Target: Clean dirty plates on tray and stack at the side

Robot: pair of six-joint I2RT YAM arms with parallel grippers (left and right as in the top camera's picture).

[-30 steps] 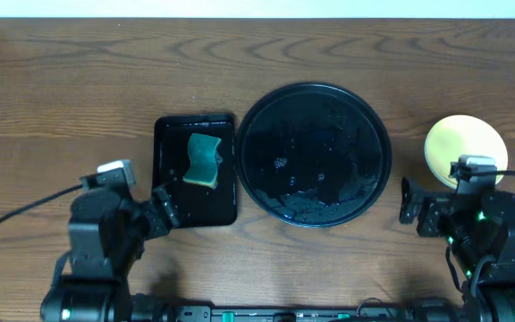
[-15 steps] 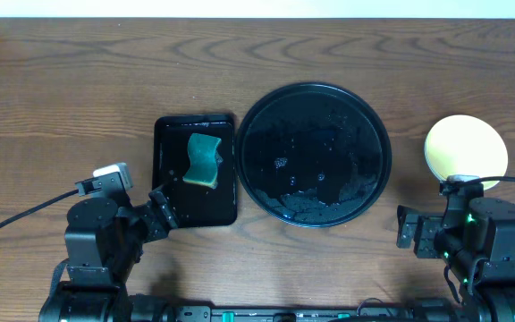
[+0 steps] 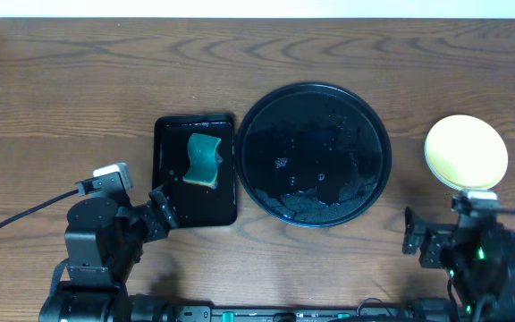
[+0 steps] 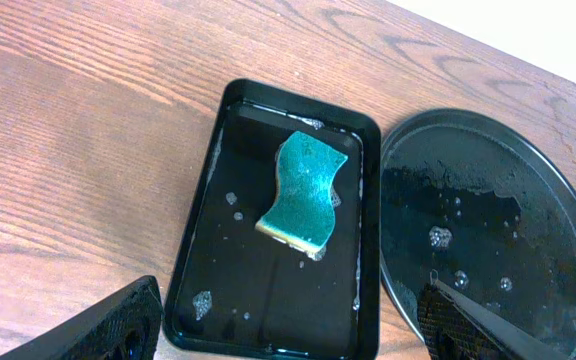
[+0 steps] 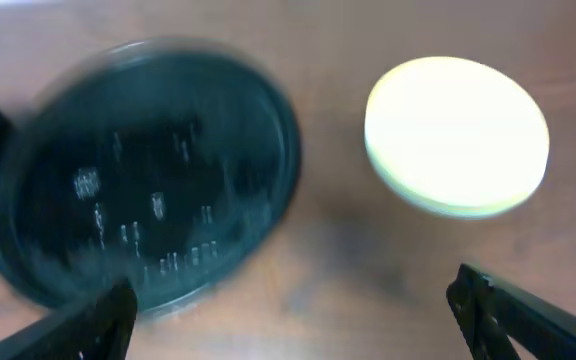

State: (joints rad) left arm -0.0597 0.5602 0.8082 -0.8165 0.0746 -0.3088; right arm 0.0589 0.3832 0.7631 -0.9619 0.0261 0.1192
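Note:
The round black tray lies mid-table, wet, with only drops and small bubbles on it. Right of it, on the bare wood, sits a pale yellow plate; whether others lie beneath it I cannot tell. My left gripper hangs open at the near left corner of the small rectangular tray, holding nothing. My right gripper is open and empty, well above the wood, nearer the front edge than the plate. The right wrist view is blurred.
A small rectangular black tray left of the round one holds shallow water and a teal sponge. Wood tabletop runs wide behind both trays and to the far left.
My right arm has drawn back toward the table's front edge, uncovering the pale yellow plate's near rim. The left arm has hardly moved.

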